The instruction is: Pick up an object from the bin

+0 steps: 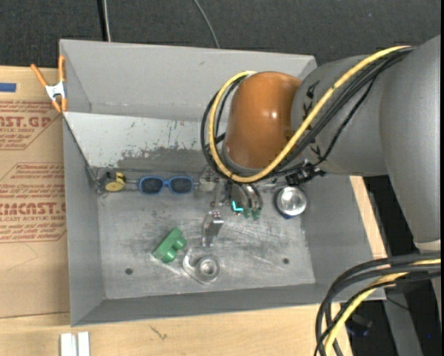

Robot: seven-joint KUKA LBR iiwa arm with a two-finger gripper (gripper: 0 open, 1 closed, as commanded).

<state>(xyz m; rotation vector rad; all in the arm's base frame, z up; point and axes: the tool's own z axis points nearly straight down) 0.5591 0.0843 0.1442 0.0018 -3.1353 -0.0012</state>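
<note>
Camera view, clear cup (pixel 204 268) beside gripper (pixel 212 229)

scuffed matt metal bin (pixel 133 136)

Even, fairly bright light falls from above into the grey bin (pixel 125 128), leaving a soft sheen on the arm's orange cover (pixel 260 117), a glint on the round silver thing (pixel 290 201) and shade beneath the arm.
</note>
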